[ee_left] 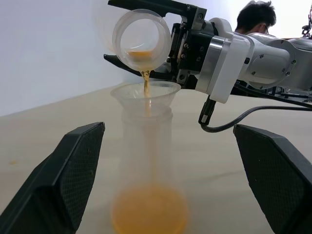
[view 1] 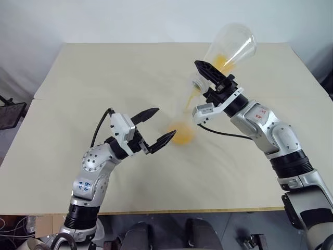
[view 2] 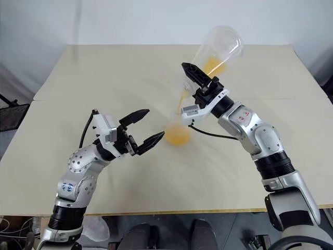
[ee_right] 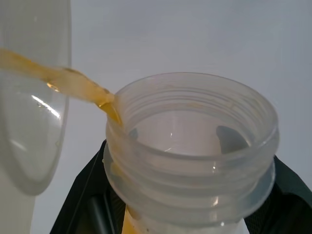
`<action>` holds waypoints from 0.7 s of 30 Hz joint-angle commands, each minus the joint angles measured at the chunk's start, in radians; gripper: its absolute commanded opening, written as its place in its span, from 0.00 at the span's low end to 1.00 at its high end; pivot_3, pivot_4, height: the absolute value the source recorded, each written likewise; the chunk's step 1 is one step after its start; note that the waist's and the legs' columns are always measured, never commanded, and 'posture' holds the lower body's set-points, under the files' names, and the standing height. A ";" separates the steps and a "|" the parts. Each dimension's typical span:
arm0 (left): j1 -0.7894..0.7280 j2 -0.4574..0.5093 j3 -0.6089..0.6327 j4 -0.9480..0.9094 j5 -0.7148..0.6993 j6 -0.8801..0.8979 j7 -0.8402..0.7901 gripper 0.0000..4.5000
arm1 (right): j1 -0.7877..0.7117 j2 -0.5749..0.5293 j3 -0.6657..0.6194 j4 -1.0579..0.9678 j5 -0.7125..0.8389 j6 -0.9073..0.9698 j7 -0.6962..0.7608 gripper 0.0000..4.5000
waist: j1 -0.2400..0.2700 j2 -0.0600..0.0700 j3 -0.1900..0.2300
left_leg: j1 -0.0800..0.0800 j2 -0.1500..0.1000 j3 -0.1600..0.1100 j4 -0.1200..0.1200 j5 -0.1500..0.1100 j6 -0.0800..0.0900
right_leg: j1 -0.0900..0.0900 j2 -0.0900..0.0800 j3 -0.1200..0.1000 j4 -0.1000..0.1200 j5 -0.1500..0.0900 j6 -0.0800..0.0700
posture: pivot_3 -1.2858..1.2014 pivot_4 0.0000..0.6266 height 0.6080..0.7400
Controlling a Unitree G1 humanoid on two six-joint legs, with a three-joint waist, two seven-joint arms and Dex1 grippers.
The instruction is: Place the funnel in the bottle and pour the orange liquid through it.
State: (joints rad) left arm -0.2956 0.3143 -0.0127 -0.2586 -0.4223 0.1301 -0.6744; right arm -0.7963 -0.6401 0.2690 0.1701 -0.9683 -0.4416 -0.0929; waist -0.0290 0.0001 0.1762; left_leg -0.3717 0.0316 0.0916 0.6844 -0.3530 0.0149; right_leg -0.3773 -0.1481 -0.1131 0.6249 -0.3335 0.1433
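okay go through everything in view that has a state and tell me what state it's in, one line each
broader flask: tipped mouth down, pouring.
right gripper: shut on the broader flask's neck.
orange liquid: streaming into the funnel, pooled in the bottle's base, some left in the broader flask.
funnel: seated upright in the bottle's neck.
bottle: upright on the table, partly filled.
left gripper: open, fingers either side of the bottle, not touching.

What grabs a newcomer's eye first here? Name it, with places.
The right gripper holds a broad flask tipped over mid-table, a thin stream of orange liquid falling from its mouth. The stream lands in the funnel seated on the bottle, where orange pools at the bottom. The left gripper stands open beside the bottle.
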 commanded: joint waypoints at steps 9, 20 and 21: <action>0.010 -0.008 -0.002 -0.029 -0.001 -0.014 0.009 1.00 | -0.011 -0.013 -0.015 -0.027 0.014 -0.005 -0.020 0.55 | 0.000 0.000 0.000 | 0.000 0.000 0.000 0.000 0.000 0.000 | 0.000 0.000 0.000 0.000 0.000 0.000 | 0.52 0.24 1.00; -0.001 -0.008 -0.004 -0.024 0.000 -0.011 0.011 1.00 | -0.011 -0.017 -0.014 -0.026 0.004 -0.008 -0.037 0.55 | 0.000 0.000 0.000 | 0.000 0.000 0.000 0.000 0.000 0.000 | 0.000 0.000 0.000 0.000 0.000 0.000 | 0.52 0.24 1.00; -0.003 -0.009 -0.004 -0.024 0.001 -0.011 0.011 1.00 | -0.009 -0.015 -0.015 -0.025 0.005 -0.006 -0.039 0.55 | 0.000 0.000 0.000 | 0.000 0.000 0.000 0.000 0.000 0.000 | 0.000 0.000 0.000 0.000 0.000 0.000 | 0.52 0.24 1.00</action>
State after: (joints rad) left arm -0.2907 0.3106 -0.0171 -0.2586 -0.4222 0.1301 -0.6674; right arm -0.7960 -0.6401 0.2690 0.1701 -0.9698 -0.4430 -0.1063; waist -0.0290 0.0001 0.1762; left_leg -0.3717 0.0316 0.0916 0.6843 -0.3530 0.0149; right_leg -0.3773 -0.1481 -0.1131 0.6249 -0.3335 0.1433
